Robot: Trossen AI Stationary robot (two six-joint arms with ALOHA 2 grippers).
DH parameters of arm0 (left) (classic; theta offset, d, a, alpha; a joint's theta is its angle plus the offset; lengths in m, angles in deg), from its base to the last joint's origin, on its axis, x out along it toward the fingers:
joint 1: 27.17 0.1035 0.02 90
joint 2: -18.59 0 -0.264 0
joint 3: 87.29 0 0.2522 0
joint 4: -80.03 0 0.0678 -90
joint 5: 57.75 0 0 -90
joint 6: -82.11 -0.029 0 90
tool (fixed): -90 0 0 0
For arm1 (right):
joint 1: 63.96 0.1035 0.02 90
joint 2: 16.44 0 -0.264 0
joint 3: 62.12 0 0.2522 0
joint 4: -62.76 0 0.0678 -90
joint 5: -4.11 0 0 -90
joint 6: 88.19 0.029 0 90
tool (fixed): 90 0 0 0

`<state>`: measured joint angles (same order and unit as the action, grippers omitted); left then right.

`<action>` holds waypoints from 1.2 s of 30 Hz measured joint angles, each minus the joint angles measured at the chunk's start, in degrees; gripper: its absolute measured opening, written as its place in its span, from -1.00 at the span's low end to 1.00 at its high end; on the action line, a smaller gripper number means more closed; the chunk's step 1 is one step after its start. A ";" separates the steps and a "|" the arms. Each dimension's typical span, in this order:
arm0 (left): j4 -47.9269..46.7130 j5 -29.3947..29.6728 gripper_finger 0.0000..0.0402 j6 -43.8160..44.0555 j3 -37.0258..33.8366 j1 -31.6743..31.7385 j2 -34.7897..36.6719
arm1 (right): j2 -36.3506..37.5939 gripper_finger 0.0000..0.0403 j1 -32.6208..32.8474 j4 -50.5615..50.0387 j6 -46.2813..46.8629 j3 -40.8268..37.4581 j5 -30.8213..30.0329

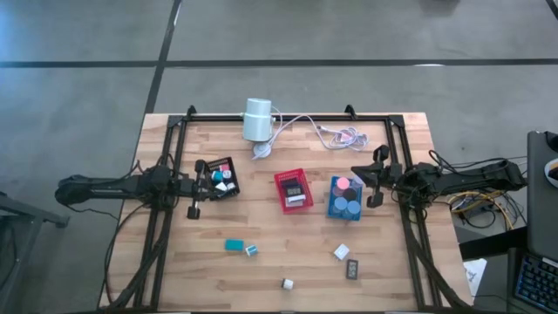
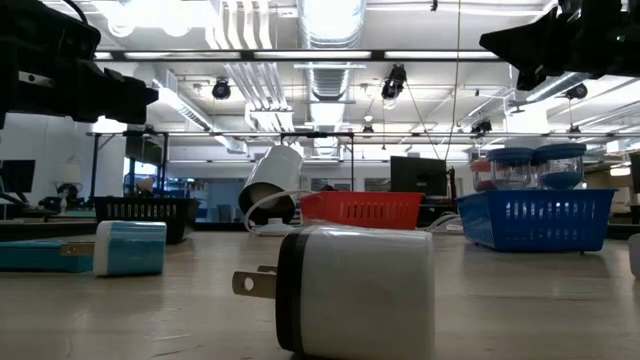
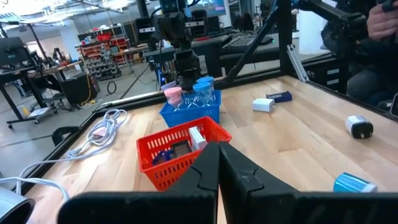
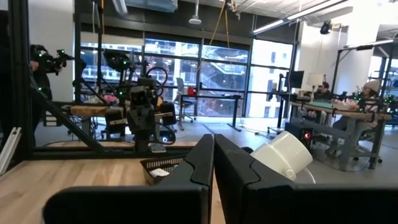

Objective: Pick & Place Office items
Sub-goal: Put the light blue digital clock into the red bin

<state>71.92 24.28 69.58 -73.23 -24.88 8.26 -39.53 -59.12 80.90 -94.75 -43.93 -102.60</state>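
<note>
Office items lie loose on the near half of the wooden table: a teal block (image 1: 234,245), a small white and teal piece (image 1: 251,250), a white charger plug (image 1: 287,283) (image 2: 350,290), a white piece (image 1: 341,252) and a dark piece (image 1: 352,269). Others fill the black tray (image 1: 228,166), the red tray (image 1: 294,189) and the blue tray (image 1: 332,209). My left gripper (image 1: 199,186) (image 3: 217,155) is shut and empty, pointing level by the black tray's left side. My right gripper (image 1: 362,179) (image 4: 213,149) is shut and empty, just right of the blue tray.
A white cylinder (image 1: 258,119) lies tipped at the table's far edge, its white cables (image 1: 331,131) trailing to the right. A black metal frame (image 1: 174,139) runs along the table's left, right and far sides. Bare wood (image 1: 288,235) lies between the trays and the loose pieces.
</note>
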 joint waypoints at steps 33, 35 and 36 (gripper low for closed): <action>10.44 -0.77 -0.99 7.50 12.58 -0.04 -2.83 | 0.01 -0.96 -0.02 0.05 1.57 -0.90 0.20; 5.90 0.21 -0.99 6.61 16.26 -0.04 -4.94 | 0.02 -0.96 -0.02 0.11 1.52 -0.90 0.20; 3.75 0.84 -0.99 6.92 18.62 -0.04 -6.48 | 0.02 -0.96 -0.02 0.13 1.50 -0.90 0.20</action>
<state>75.67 25.13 76.50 -54.61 -24.93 1.79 -39.51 -59.14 81.03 -93.25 -44.83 -102.41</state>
